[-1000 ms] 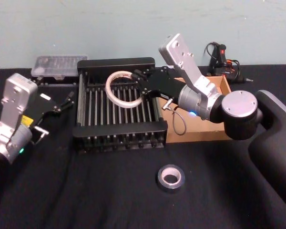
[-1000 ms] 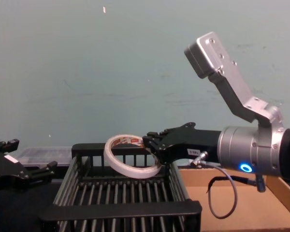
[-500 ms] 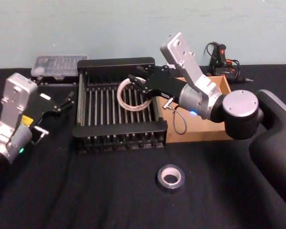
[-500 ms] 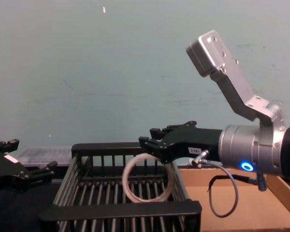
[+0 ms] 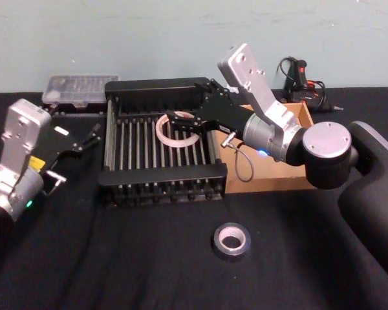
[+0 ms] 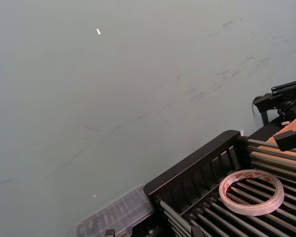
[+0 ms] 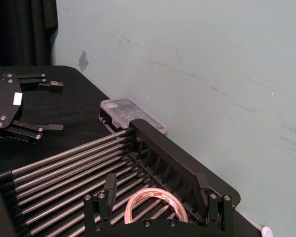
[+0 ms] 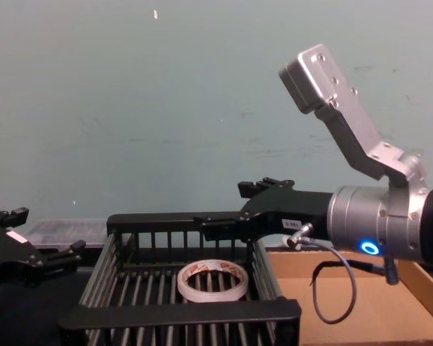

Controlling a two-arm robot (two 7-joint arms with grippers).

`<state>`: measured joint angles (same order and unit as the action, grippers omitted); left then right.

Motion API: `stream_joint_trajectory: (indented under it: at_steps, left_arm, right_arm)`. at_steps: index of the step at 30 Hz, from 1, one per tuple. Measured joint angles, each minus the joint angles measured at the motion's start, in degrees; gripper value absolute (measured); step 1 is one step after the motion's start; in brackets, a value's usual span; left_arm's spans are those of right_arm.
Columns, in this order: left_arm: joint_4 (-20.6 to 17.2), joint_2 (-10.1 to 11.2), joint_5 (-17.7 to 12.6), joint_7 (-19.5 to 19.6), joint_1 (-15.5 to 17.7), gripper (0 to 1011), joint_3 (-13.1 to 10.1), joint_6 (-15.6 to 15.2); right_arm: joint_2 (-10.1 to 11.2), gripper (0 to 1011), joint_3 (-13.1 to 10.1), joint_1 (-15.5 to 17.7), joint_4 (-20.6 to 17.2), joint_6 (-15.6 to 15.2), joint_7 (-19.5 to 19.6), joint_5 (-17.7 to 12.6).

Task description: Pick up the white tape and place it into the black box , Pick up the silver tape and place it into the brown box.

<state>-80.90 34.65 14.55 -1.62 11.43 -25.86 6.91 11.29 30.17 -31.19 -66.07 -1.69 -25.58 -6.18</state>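
A black cloth-covered table (image 5: 149,271) carries everything. On it the black box (image 5: 161,175), a crate of slatted bars with broad flat rims, sits at centre back; the brown box (image 5: 271,174), a shallow tan cardboard tray, touches its right side. The right arm reaches over the tray, hiding much of its floor, and its cable loop hangs over the near left corner. The right gripper (image 5: 181,119) hovers above the crate's far right part with its fingers spread wide and nothing between them. The left gripper (image 5: 90,138) is parked at the left of the crate, above the cloth, its black fingers spread too.

The white tape (image 5: 176,129), a wide thin translucent ring with red print inside its core, lies flat on the crate's bars, just under the right gripper and apart from it. A clear ribbed plastic case (image 5: 79,88) stands behind the crate's left corner. A tangle of dark tools and cables (image 5: 304,84) lies behind the tray. The silver tape (image 5: 231,240), a thick dark grey roll with a pale core, lies flat on the cloth near the front, well apart from both boxes.
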Motion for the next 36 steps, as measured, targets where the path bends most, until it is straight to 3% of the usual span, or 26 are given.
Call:
stream_joint_trajectory:
  at_steps: [9, 16, 23, 26, 36]
  left_arm:
    - [0.0, 0.0, 0.0, 0.0, 0.0, 1001, 0.0, 0.0]
    - [0.0, 0.0, 0.0, 0.0, 0.0, 1001, 0.0, 0.0]
    - [0.0, 0.0, 0.0, 0.0, 0.0, 1001, 0.0, 0.0]
    - [0.0, 0.0, 0.0, 0.0, 0.0, 1002, 0.0, 0.0]
    - [0.0, 0.0, 0.0, 0.0, 0.0, 1001, 0.0, 0.0]
  right_arm:
    - [0.8, 1000, -0.6, 0.8, -1.6, 0.0, -0.3, -0.6]
    - [3.4, 1000, -2.4, 3.6, -6.7, -0.8, -0.3, -2.0]
    - [7.6, 1000, -5.4, 8.8, -15.2, -2.2, -0.2, -4.5]
    - [10.7, 1000, -7.6, 12.9, -20.5, -2.9, 0.3, -6.2]
    - [17.5, 1000, -12.5, 23.7, -30.7, -6.2, 1.3, -10.2]
